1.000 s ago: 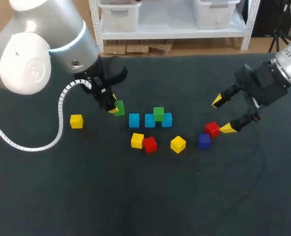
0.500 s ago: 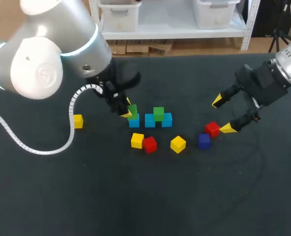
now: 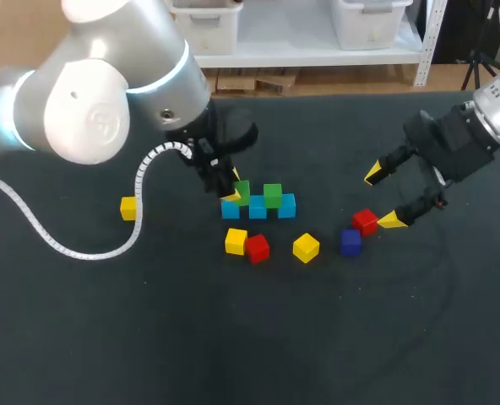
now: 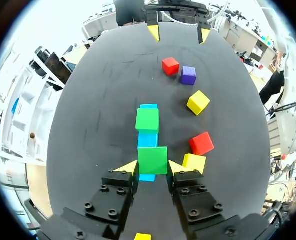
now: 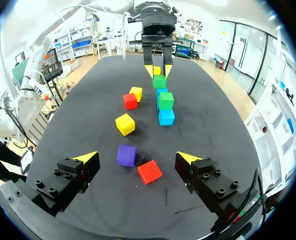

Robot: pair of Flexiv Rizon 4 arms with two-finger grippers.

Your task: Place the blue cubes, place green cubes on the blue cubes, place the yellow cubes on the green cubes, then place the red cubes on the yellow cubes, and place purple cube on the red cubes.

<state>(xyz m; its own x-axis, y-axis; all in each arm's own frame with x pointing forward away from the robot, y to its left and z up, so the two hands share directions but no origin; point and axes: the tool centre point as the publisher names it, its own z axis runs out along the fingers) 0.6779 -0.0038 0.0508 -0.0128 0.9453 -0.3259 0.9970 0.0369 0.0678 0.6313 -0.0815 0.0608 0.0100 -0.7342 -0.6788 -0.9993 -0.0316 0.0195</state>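
left wrist view: my left gripper (image 4: 153, 169) clamps a green cube (image 4: 153, 159) over the blue cubes (image 4: 148, 140); green layer in hand, next it likely needs lowering squarely, then releasing.

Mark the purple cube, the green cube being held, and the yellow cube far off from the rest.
purple cube (image 3: 350, 241), head view, middle of the cube.
held green cube (image 4: 153, 160), left wrist view, middle of its top face.
far yellow cube (image 3: 128, 207), head view, middle of the cube.
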